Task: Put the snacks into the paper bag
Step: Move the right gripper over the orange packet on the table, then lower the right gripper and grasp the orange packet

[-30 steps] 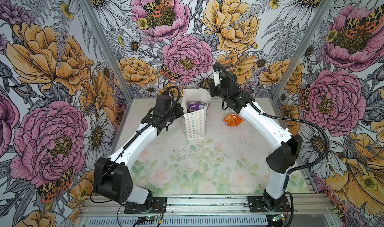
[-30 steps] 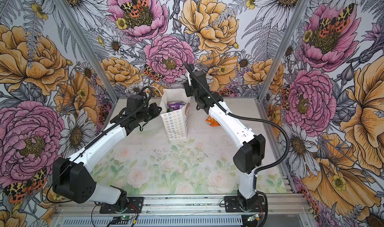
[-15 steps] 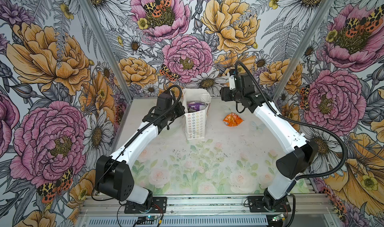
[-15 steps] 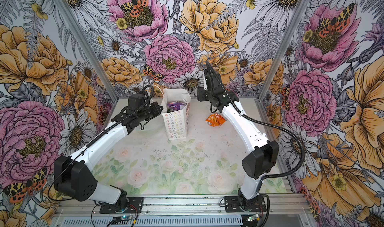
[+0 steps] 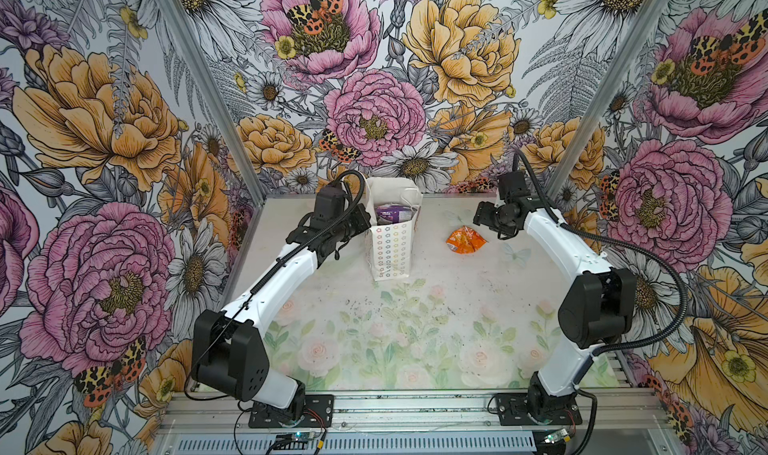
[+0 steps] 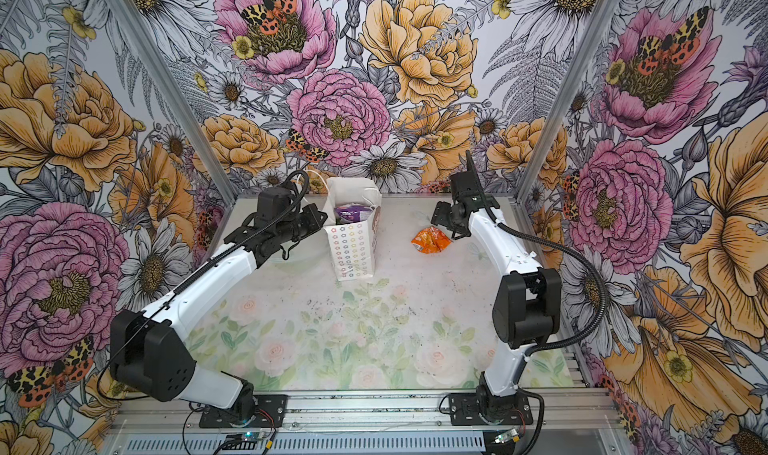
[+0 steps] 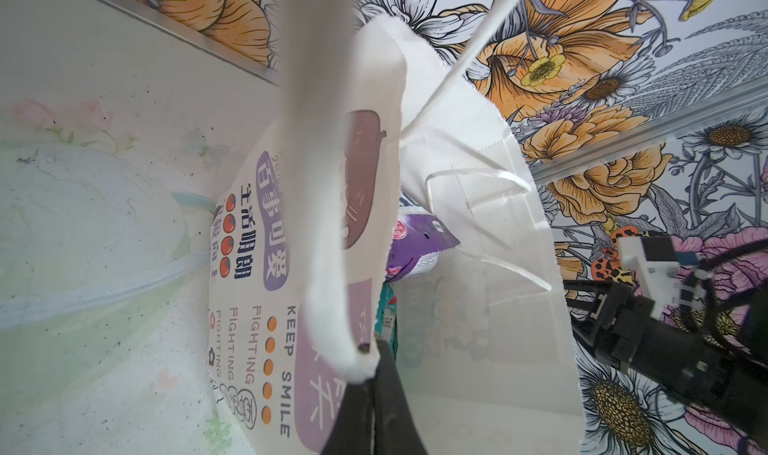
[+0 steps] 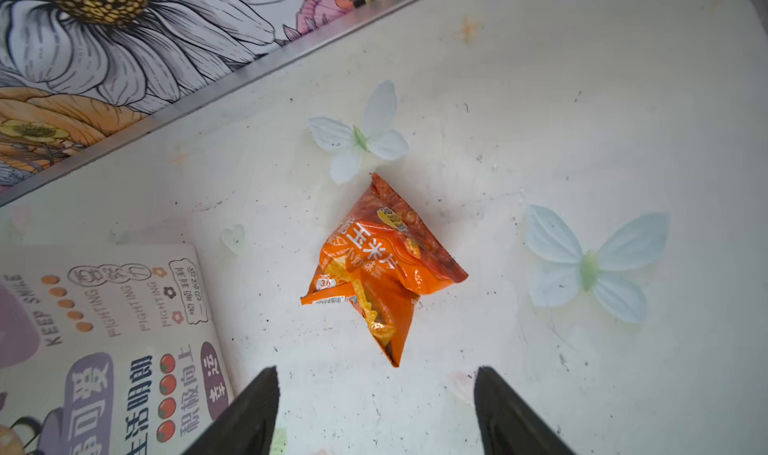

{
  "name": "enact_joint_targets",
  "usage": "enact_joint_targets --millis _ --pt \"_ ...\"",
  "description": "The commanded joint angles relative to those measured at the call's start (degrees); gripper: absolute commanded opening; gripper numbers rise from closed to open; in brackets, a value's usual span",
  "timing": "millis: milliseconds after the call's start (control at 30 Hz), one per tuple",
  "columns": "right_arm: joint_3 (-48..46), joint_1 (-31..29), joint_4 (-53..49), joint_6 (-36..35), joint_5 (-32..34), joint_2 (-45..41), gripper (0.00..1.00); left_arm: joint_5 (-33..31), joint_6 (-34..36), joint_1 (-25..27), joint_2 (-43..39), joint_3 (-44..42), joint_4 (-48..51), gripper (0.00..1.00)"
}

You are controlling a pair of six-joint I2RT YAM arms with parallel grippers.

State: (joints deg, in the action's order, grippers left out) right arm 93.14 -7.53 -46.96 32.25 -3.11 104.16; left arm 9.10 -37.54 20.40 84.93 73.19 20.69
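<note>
The white paper bag [image 5: 392,245] [image 6: 353,247] stands upright at the back of the table with its mouth open. A purple snack [image 5: 392,214] [image 6: 352,212] [image 7: 411,251] lies on top inside it, with a teal snack [image 7: 386,315] just showing below. My left gripper [image 5: 365,220] [image 6: 321,220] [image 7: 372,349] is shut on the bag's left rim. An orange snack [image 5: 465,241] [image 6: 431,241] [image 8: 382,266] lies on the table right of the bag. My right gripper [image 5: 480,218] [image 6: 437,217] [image 8: 376,374] hangs open just beside it, with nothing between its fingers.
The back wall's metal rail [image 8: 166,112] runs close behind the orange snack and the bag. Pale butterfly prints [image 8: 590,266] mark the table mat. Floral walls close in on the left, right and back.
My right arm has swung right from over the bag's mouth and come down beside the orange snack, and its jaws have widened. The left gripper and the bag have not moved.
</note>
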Motion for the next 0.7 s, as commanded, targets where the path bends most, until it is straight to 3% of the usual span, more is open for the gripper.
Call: enact_joint_targets --millis 0,400,667 --pt "-0.01 0.23 0.61 4.43 -4.28 3.94 0.74 1.35 0.71 0.43 1.14 0.57 0.61 0.0" --pt "3.82 0.41 3.19 8.37 -5.75 14.72 0.87 0.9 0.63 0.08 0.33 -0.7 0.73 0.0" --pt "4.9 0.25 4.91 8.23 -6.73 18.64 0.89 0.92 0.45 -0.01 0.42 -0.77 0.68 0.0"
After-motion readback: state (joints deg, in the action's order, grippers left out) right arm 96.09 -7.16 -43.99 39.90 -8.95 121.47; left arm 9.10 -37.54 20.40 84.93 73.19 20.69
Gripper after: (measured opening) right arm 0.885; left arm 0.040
